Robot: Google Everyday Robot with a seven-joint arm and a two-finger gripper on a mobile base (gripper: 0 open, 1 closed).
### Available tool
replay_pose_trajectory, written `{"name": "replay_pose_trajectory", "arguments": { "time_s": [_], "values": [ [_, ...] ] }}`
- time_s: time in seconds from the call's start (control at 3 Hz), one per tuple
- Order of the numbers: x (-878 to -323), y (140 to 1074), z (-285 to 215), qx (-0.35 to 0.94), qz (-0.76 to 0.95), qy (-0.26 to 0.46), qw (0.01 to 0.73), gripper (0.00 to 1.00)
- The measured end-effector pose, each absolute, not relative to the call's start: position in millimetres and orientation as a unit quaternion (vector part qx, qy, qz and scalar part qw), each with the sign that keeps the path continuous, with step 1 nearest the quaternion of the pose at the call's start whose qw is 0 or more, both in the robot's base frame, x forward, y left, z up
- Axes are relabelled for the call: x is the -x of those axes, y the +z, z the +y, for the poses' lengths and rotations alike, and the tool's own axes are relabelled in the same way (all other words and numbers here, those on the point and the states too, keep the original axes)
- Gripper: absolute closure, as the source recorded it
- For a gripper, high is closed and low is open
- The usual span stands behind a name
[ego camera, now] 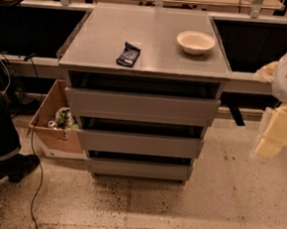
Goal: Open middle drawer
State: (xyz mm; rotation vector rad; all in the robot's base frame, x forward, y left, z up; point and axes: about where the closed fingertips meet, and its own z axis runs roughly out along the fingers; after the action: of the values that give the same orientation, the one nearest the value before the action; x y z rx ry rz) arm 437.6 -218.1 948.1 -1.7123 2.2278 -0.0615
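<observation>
Position: claw (276,134) hangs at right edge of frame, well apart from cabinet (153,50); spread or pressed together, cannot tell. Centre frame, middle drawer (140,143) looks shut. Risk: handle-less flat front offers little purchase, so claw may slip, or hook top drawer (141,106) instead.

I'm looking down at the grey cabinet top (155,23), which is carrying a pale bowl (196,42) near its back right corner and a small dark packet (129,54) lying flat left of centre, the two well apart. The speckled floor (185,214) is bearing the cabinet (141,106), an open cardboard box (50,129) just beside its left side, a thin black cable (34,187) trailing past the box and a dark shoe (11,167). I'm seeing the gripper (275,137) hanging above the floor at the right edge, clear of the cabinet.
</observation>
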Motion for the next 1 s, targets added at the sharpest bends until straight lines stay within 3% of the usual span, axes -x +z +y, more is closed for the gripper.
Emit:
{"name": "replay_pose_trajectory", "arguments": {
  "time_s": [1.0],
  "values": [
    [-477,765,-192,0.63,0.754,0.055,0.175,0.0]
  ]
}}
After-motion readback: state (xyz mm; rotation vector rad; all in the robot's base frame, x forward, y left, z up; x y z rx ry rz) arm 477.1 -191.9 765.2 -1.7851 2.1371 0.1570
